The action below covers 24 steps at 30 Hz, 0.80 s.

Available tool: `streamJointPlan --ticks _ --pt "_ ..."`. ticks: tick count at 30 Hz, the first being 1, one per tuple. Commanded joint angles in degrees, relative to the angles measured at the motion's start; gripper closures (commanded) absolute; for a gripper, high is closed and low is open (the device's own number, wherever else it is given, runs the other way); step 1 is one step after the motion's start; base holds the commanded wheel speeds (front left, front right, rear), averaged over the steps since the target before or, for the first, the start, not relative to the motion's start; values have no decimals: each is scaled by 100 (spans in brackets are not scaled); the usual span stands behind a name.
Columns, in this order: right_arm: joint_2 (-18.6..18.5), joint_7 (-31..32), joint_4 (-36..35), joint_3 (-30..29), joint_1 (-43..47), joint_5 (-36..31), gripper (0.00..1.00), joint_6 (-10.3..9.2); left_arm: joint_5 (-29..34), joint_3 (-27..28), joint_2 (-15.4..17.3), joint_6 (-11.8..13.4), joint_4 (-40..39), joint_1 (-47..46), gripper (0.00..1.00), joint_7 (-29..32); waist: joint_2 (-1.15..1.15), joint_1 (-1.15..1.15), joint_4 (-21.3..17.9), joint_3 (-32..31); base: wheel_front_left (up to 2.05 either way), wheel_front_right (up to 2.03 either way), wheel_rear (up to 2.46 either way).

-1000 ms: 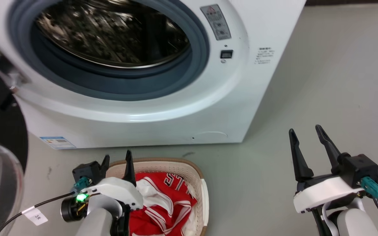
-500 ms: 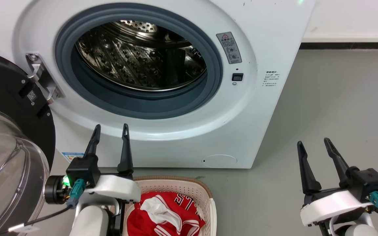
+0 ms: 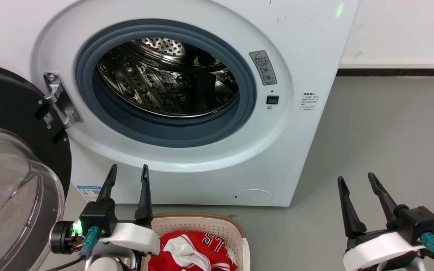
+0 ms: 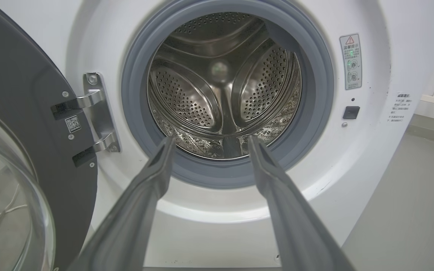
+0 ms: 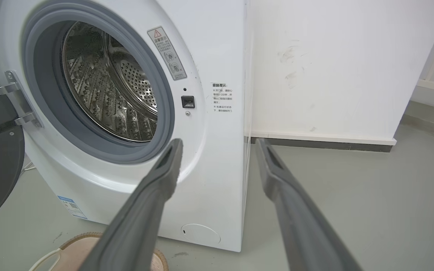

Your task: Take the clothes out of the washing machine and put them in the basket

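Note:
The white washing machine point(image 3: 300, 49) stands with its porthole door point(image 3: 9, 158) swung open to the left. Its steel drum point(image 3: 168, 81) holds no fabric where I can see into it, also in the left wrist view point(image 4: 220, 86). Red clothes point(image 3: 198, 254) with white lettering lie in the cream basket point(image 3: 202, 224) on the floor in front of the machine. My left gripper point(image 3: 128, 171) is open and empty, raised just left of the basket, fingers pointing at the drum opening point(image 4: 209, 141). My right gripper point(image 3: 354, 180) is open and empty at the lower right point(image 5: 217, 145).
Grey floor point(image 3: 390, 131) spreads to the right of the machine, with a white wall and dark skirting point(image 3: 394, 71) behind. The open door's glass bowl point(image 3: 2, 188) bulges out close to my left arm. The basket's rim point(image 5: 85, 241) shows at the bottom of the right wrist view.
The head camera has tilted upward, so machine and basket sit lower in the picture. My left gripper rose from over the edge of the basket, where the red clothes stay, and now points at the drum.

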Motion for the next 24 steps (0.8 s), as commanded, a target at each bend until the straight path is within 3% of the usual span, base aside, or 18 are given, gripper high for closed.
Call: streamJointPlan --ticks 1,24 --pt "-6 12 -38 9 81 33 0 -4 20 -16 34 18 11 52 0 -14 0 1 23 -3 0 0 0" --pt "-6 42 -14 46 90 81 0 -4 -113 -115 120 92 70 5 0 16 0 1 9 47 0 0 0"
